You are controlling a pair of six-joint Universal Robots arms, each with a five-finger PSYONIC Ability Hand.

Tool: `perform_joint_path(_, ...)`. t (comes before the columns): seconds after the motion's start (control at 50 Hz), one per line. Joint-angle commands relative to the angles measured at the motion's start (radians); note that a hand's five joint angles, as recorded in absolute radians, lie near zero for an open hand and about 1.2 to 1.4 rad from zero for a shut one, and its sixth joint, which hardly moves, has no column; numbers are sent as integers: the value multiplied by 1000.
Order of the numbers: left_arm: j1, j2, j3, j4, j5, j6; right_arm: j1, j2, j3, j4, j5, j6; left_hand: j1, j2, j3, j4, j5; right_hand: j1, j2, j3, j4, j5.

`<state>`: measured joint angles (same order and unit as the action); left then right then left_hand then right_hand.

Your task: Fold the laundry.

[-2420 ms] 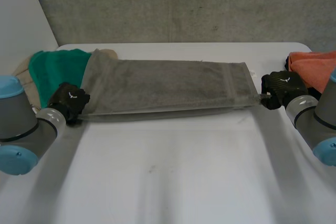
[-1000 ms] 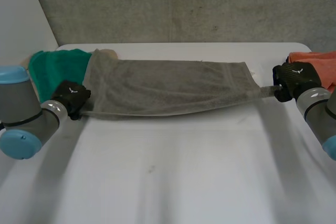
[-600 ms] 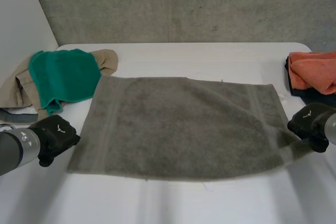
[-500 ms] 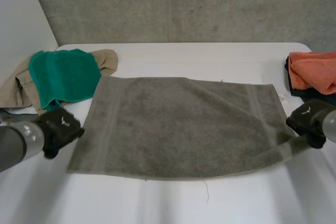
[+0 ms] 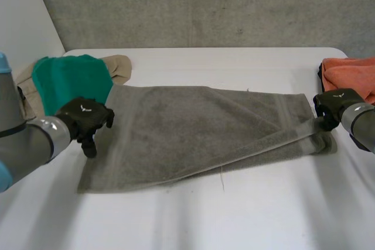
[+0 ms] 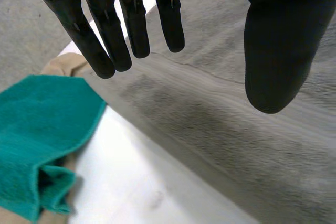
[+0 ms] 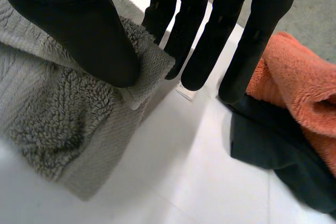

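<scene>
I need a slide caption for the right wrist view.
Right hand pinches the grey towel by its corner, beside orange cloth and dark cloth.

The white table [image 5: 234, 221] lay bare on the robot's side of the grey towel [image 5: 193, 121] and beyond its far edge. At the towel's left end a green cloth [image 5: 67, 80] and beige garment [image 5: 120, 65] crowded the way. Just beside its right end sat an orange towel [image 5: 351, 71] on a dark cloth [image 7: 273, 153].
</scene>
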<state>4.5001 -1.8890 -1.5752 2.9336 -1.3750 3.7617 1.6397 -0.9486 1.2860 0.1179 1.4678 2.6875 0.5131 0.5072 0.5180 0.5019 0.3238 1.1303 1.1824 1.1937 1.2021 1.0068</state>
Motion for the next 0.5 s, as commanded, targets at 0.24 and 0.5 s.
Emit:
perform_joint_path(0.24, -38, -38, -160, 81, 93, -25, 9, 33, -14, -20, 2, 87, 114, 120, 109, 125, 129, 266, 214, 203, 194, 215)
perform_joint_path(0.5, -153, -87, -163, 185, 80, -102, -8, 34, -11, -30, 3, 80, 56, 61, 51, 67, 70, 266, 214, 203, 194, 215)
